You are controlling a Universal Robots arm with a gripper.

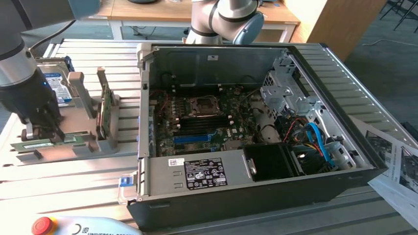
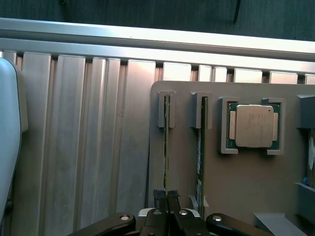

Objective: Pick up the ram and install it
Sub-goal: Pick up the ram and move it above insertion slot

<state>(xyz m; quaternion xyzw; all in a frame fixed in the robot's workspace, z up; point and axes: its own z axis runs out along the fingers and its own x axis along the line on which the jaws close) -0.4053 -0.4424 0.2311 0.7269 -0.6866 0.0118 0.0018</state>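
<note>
our gripper (image 2: 167, 195) pinching the ram (image 2: 167, 142) by its thin edge, fingers nearly together, ram in grey tray (image 2: 224, 189) slot, CPU (image 2: 253, 126) nearby

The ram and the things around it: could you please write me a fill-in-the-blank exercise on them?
1. The gripper is ____ on the ram.
2. The ram stands on ____ in the gray holder.
3. The hard drive has a ____ label.
4. The computer case lies ____, its motherboard showing.
Missing: shut; edge; blue; open.
</note>
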